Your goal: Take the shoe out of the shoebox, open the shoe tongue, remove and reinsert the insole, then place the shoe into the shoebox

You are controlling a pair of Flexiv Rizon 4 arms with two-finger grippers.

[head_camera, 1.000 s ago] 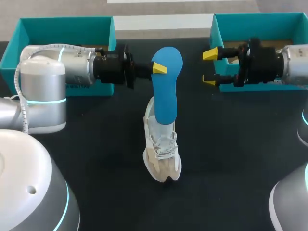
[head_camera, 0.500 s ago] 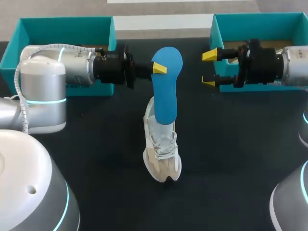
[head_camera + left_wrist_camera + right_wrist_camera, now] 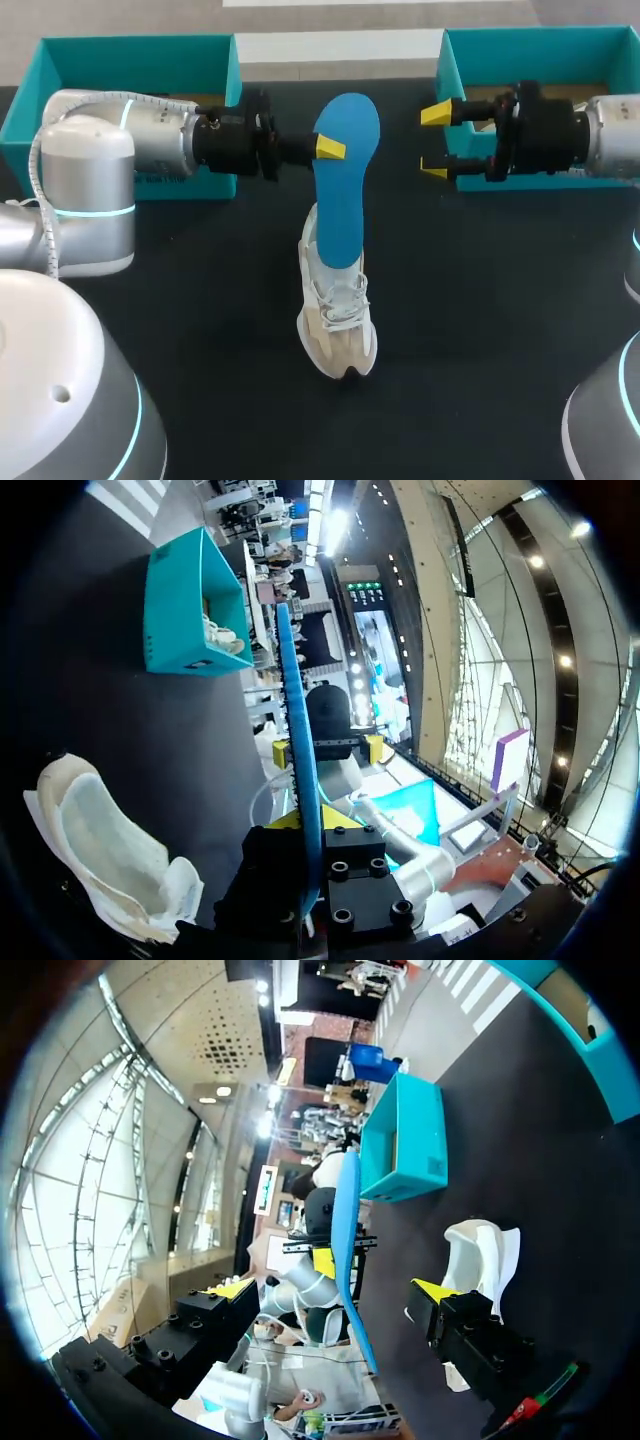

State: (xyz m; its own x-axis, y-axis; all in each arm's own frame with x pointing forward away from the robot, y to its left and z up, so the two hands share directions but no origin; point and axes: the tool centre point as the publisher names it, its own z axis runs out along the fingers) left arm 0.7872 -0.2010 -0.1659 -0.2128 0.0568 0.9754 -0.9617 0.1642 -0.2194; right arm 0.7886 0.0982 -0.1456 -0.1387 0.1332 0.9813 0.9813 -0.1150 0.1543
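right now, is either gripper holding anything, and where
Left gripper holds the blue insole by its side edge, near the end away from the shoe; right gripper is open, empty.

No writing, number or sign could be read on the bench or on anything standing on it. A small dark label (image 3: 197, 664) sat low on the side wall of the teal shoebox (image 3: 180, 610), too small to make out.
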